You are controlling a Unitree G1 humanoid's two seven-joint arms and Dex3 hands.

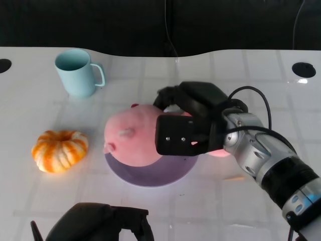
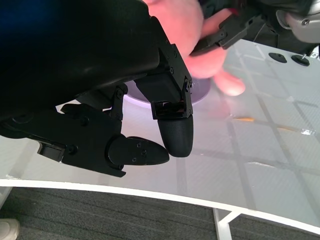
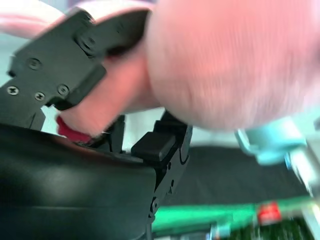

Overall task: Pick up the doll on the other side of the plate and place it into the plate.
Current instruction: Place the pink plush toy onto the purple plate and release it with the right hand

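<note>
Risk lies in the right hand [image 1: 188, 123], closed around the pink pig doll [image 1: 133, 135] hanging over the purple plate [image 1: 150, 175] beneath its fingers: released off-centre, the bulky head could roll off the rim.

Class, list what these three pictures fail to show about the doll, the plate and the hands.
- Head view: right hand covers the doll's right part; plate mostly under the doll.
- Right wrist view: doll blurred, too close.
- Left wrist view: left hand blocks most of the plate.
</note>
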